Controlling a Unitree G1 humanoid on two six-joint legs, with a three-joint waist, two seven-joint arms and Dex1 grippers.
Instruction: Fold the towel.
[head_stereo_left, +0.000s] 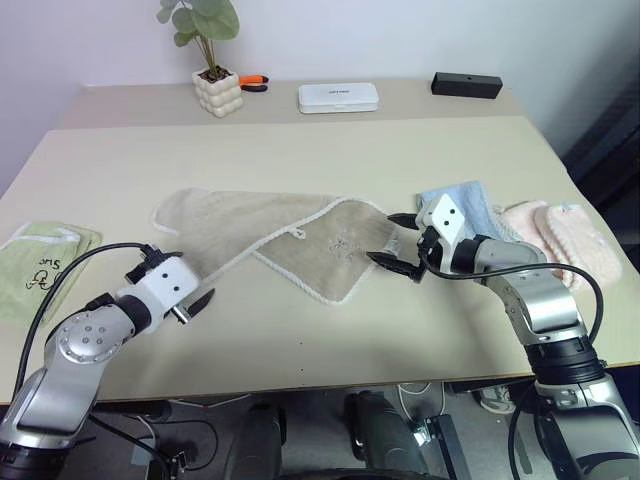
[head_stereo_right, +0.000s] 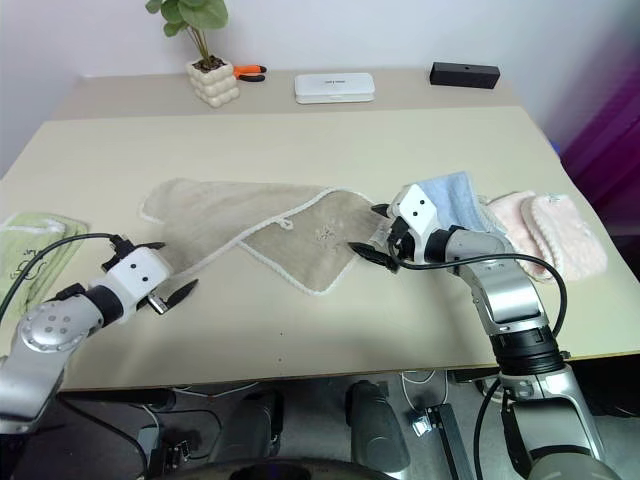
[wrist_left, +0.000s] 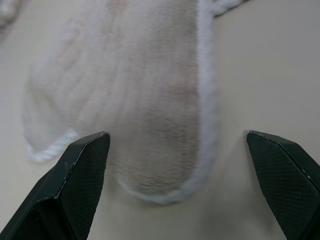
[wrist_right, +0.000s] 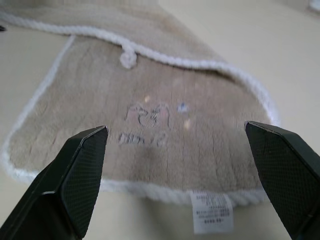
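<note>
1. The towel (head_stereo_left: 270, 240) lies spread across the middle of the counter (head_stereo_left: 330, 150), partly folded already: one flap doubled over, white cord edging and a small loop (wrist_right: 128, 60) showing on top.
2. It looks like soft, light, limp terry. It'll sag and drape, and won't hold shape if you lift one point.
3. The pile looks grippy, so it shouldn't slip out of a pinch, though a thin single layer may need a scoop off the surface.
4. Left tool (head_stereo_left: 198, 302): jaws wide apart, holding nothing, just short of the towel's near left corner.
5. Right tool (head_stereo_left: 398, 245): jaws wide apart, empty, at the right edge by the label (wrist_right: 211, 212).
6. Pinch at the corded corners; that rim is the thickest part to grab. Take both ends together so the fold stays square.
</note>
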